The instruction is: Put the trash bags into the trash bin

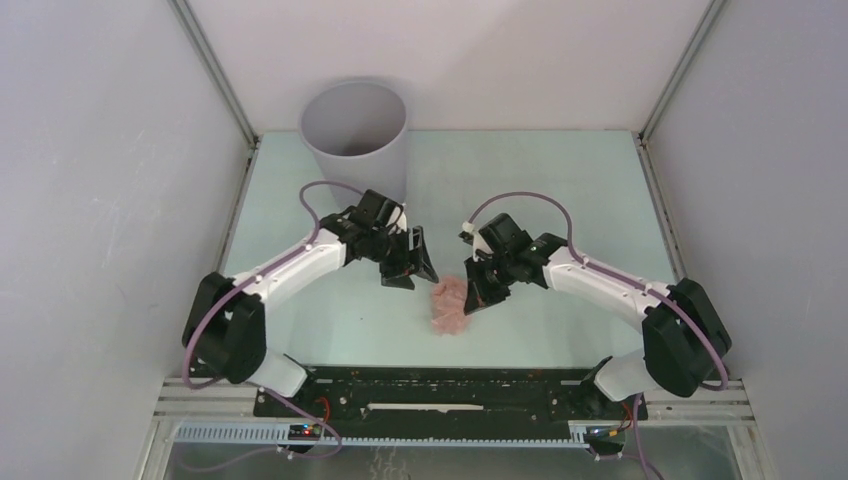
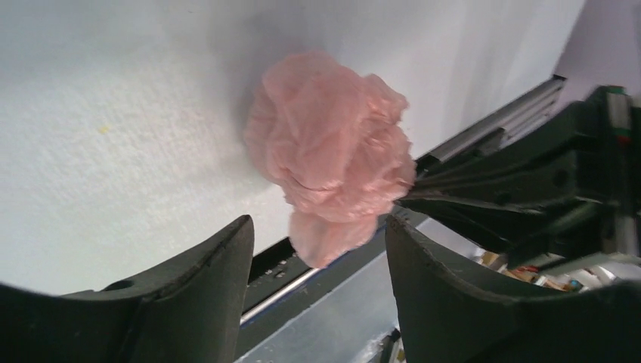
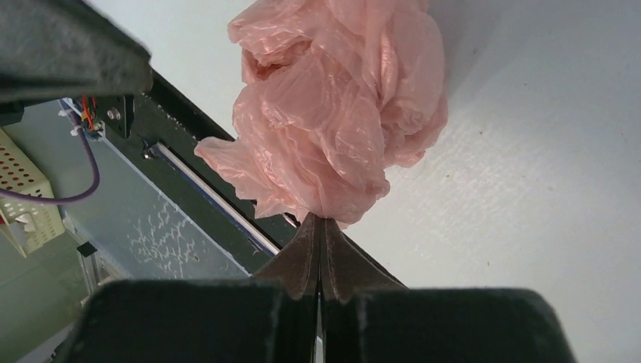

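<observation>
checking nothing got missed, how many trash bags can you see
1: a crumpled pink trash bag pinched in the right hand. Another could hide inside the bin.

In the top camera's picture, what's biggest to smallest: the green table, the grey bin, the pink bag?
1. pale green table
2. grey round plastic bin
3. crumpled pink plastic bag
</observation>
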Robot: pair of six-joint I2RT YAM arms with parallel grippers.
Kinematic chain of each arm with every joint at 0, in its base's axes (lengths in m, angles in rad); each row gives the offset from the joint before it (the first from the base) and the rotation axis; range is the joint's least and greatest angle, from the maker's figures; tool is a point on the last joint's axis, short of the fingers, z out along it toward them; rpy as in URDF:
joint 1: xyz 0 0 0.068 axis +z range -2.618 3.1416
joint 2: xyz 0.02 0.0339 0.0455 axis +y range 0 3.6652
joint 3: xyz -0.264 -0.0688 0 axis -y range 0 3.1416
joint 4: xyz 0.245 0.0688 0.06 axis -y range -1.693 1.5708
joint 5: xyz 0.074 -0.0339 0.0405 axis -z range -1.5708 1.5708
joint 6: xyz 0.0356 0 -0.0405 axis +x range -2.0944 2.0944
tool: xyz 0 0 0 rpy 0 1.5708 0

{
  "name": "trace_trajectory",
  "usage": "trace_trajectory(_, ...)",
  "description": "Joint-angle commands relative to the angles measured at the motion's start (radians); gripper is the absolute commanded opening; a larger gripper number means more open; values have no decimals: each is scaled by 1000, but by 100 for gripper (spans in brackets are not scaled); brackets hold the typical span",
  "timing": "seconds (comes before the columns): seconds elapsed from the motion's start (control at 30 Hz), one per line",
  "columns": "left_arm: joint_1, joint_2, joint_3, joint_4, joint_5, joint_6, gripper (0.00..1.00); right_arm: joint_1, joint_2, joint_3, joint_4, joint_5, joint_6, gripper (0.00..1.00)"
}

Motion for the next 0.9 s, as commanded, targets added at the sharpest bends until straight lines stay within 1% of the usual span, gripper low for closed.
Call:
trace_trajectory(0.0, -13, 65, 81, -49, -62, 106, 69, 16, -49, -25, 48, 27, 36, 0)
trace_trajectory(0.17, -62, 178, 136, -36, -10, 119, 71, 23, -68, -58, 44, 36, 44, 0)
trace_trajectory(0.27, -100, 221, 165, -19, -9, 110, 72, 25, -71, -60, 28, 39, 34, 0)
trace_trajectory(0.33, -116, 236, 174, -9, -23, 102, 71, 24, -76, -60, 19, 48, 31, 0)
trace_trajectory(0.37, -118, 241, 176, -6, -28, 102, 68, 24, -77, -60, 16, 53, 31, 0)
trace_trajectory(0.43, -117, 250, 178, -12, -48, 111, 57, 25, -83, -60, 11, 61, 36, 0)
trace_trajectory(0.47, -116, 252, 180, -20, -66, 121, 49, 25, -87, -60, 9, 63, 40, 0)
trace_trajectory(0.5, -115, 251, 184, -31, -84, 134, 34, 25, -91, -60, 6, 65, 46, 0)
trace_trajectory(0.53, -111, 248, 188, -49, -107, 146, 24, 25, -97, -61, 3, 68, 51, 0)
trace_trajectory(0.57, -106, 236, 192, -65, -132, 153, 15, 25, -105, -65, 2, 77, 55, 0)
trace_trajectory(0.6, -96, 218, 192, -77, -153, 160, 10, 25, -114, -70, -2, 93, 60, 0)
trace_trajectory(0.77, 10, 30, 166, -118, -234, 178, 5, 25, -147, -94, -42, 187, 82, 0)
trace_trajectory(0.87, 99, -81, 150, -133, -211, 178, 5, 22, -173, -94, -88, 264, 105, 0)
